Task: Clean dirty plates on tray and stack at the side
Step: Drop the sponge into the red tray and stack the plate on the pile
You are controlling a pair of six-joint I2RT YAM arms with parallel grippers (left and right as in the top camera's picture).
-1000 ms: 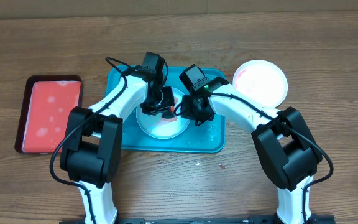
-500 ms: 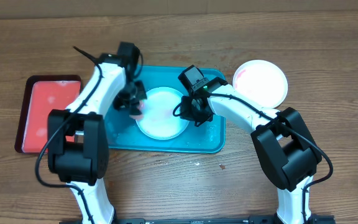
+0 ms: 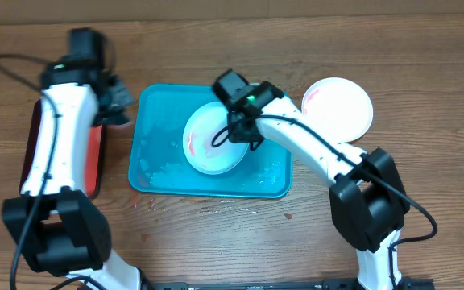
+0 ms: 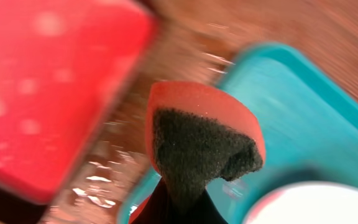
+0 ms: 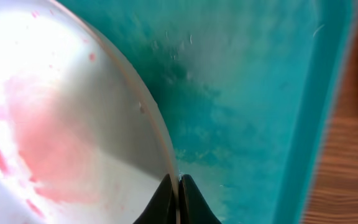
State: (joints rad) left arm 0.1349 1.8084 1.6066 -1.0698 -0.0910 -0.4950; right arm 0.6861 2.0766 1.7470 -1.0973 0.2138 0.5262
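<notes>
While the left gripper (image 4: 171, 206) clamps an orange sponge with dark scouring face (image 4: 197, 146) above the gap between the red tray (image 4: 42, 87) and the large teal rectangular plastic tray (image 3: 155, 173), the right gripper (image 5: 178, 198) pinches the rim of a pale round plastic plate (image 3: 208, 153). That plate is red-smeared and is being lifted above the teal tray. A second white round plate (image 3: 341, 109) sits on the wooden table (image 3: 425, 72), just right of the tray.

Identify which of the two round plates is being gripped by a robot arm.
The plate above the teal tray: the right gripper pinches its rim. The other plate sits on the table beside the tray, with no gripper touching it.
</notes>
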